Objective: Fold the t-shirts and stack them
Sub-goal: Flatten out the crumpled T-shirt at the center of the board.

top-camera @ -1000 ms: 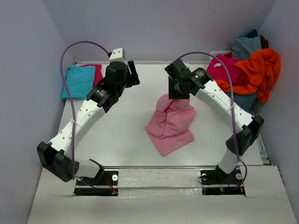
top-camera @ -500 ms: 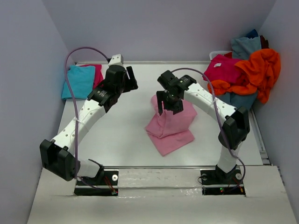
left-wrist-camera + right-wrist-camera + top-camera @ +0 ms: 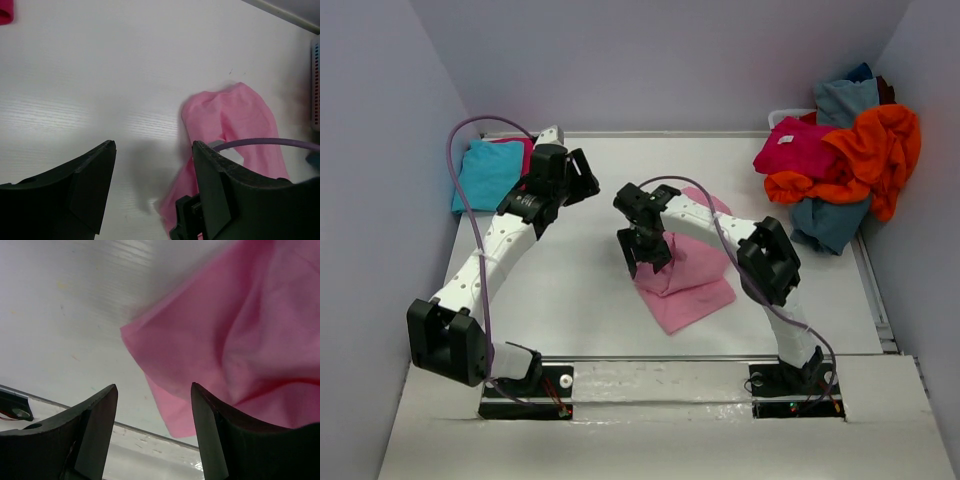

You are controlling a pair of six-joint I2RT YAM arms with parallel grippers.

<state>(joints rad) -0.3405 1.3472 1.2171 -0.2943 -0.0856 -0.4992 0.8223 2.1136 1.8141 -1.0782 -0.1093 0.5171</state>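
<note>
Nearest the arm bases, the light pink t-shirt (image 3: 688, 285) lies rumpled and part-folded mid-worktop (image 3: 570, 290). The right end effector (image 3: 152, 390) hangs over its left edge, jaws well apart and gripping nothing. It looks like light, limp cloth that will sag and slide rather than hold a crease, so I'd pinch it at a hem corner, through both layers. Further back the left end effector (image 3: 153, 147) hovers open and empty, and beyond it sit a folded turquoise t-shirt (image 3: 485, 172) far left and a heap of t-shirts (image 3: 850, 150) far right.
</note>
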